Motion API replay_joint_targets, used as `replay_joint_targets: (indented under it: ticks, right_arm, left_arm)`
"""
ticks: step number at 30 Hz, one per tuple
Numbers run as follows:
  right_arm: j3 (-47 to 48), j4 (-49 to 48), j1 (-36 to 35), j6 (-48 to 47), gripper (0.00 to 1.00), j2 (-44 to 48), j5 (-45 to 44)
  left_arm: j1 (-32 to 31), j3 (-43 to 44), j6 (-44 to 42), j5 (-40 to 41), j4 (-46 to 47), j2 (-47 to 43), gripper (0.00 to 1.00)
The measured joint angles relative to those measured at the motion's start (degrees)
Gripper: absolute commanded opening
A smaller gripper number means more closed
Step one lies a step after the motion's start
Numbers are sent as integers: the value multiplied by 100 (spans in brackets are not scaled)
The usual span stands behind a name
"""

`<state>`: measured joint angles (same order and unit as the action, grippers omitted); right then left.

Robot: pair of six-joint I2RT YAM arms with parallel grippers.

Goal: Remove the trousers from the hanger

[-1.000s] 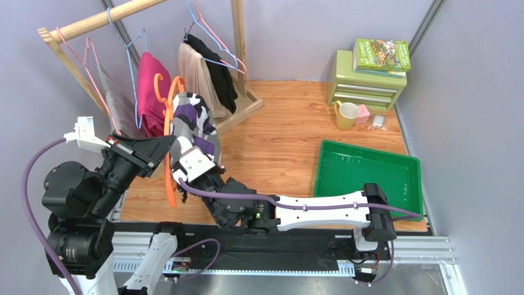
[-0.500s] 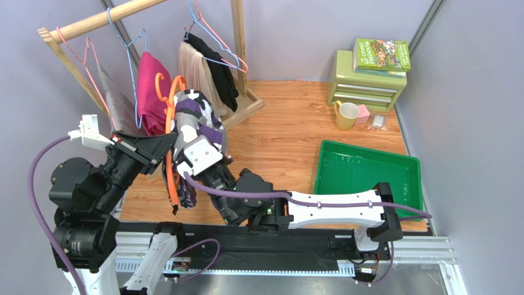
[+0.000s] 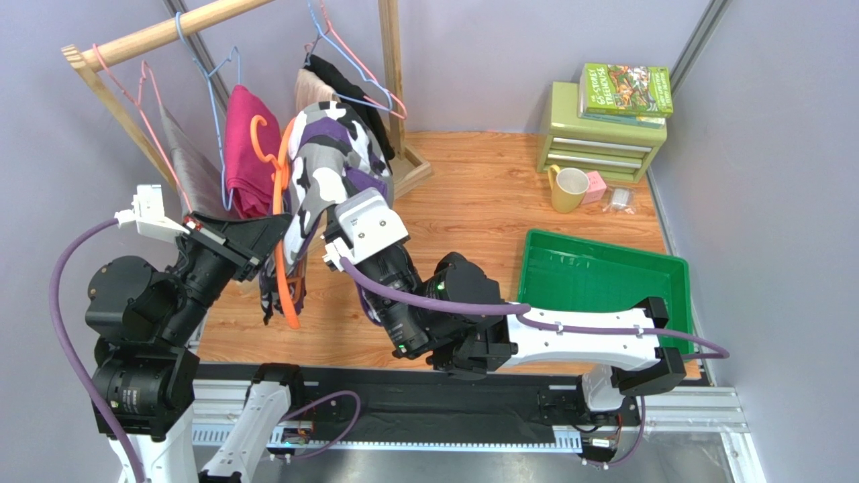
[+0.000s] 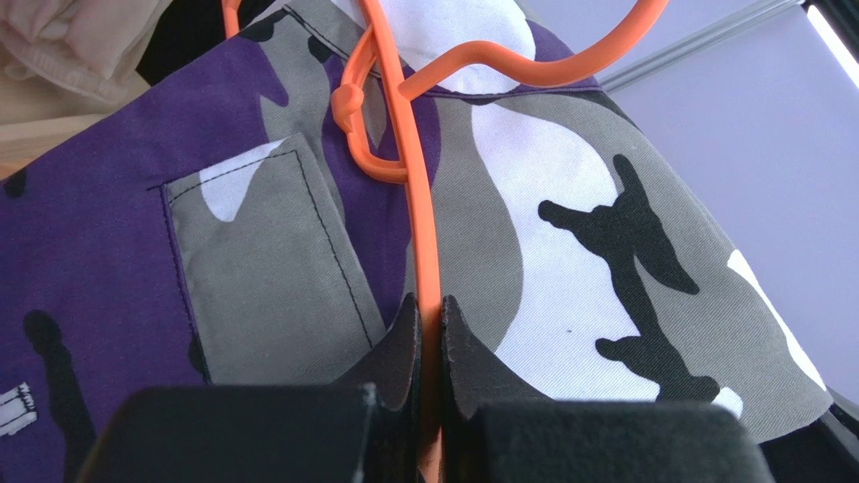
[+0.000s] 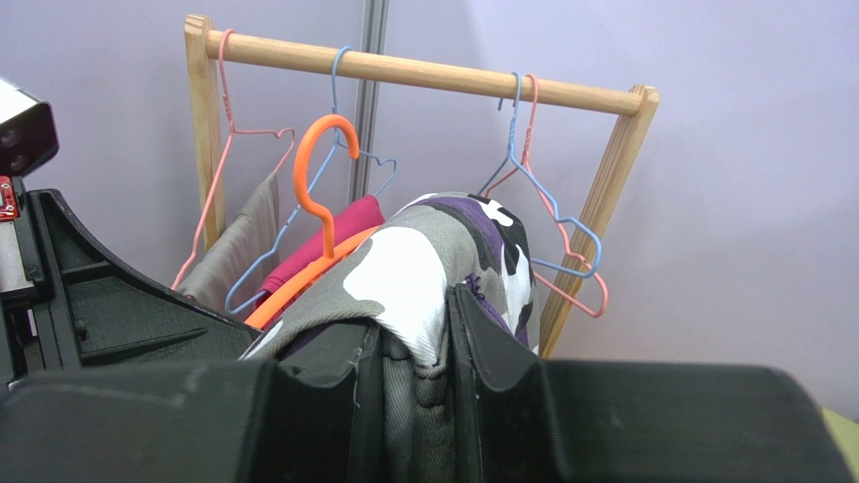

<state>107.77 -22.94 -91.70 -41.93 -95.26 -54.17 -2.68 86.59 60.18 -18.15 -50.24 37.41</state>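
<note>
Left gripper clamps the orange hanger, right gripper pinches the camo trousers draped over it by the rack. Cloth could snag on the hanger's notch and yank it loose.

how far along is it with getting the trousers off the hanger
Done: the orange hanger is off the rail, pinched in the left gripper. In hand: the right gripper is clamped on a fold of the camouflage trousers, which are not yet clear of that hanger. Left: pulling them free. The pink trousers hang from the rail, untouched.
</note>
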Motion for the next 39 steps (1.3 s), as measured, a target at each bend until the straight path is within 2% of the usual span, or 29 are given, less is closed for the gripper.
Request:
replay_joint_targets:
  ticks: [12,17,20,27,30,35,39]
  right_arm:
    - [664,671,-39,-168,0,2,308]
    - [732,667,-48,-275,0,2,363]
    - [496,433,-50,-319,0,94,363]
    - [-1040,-352,-92,-330,0,1054,238]
    - [-1362,-581,-107,-315,0,1333,146]
    - [-1335,-1126,-98,-372,0,1670,-24]
    - [-619,-1412,-98,-542,0,1744,-24]
  left_arm:
    - [-35,-155,109,-46,492,-125,0]
    - [-37,-223,170,-24,614,-186,0]
    - [-37,-219,210,107,555,-256,0]
    - [-39,66,260,404,162,-286,0]
    - [-44,164,273,479,59,-286,0]
    - [-44,46,131,610,-236,-295,0]
    - [-24,-269,-33,887,-527,-315,0]
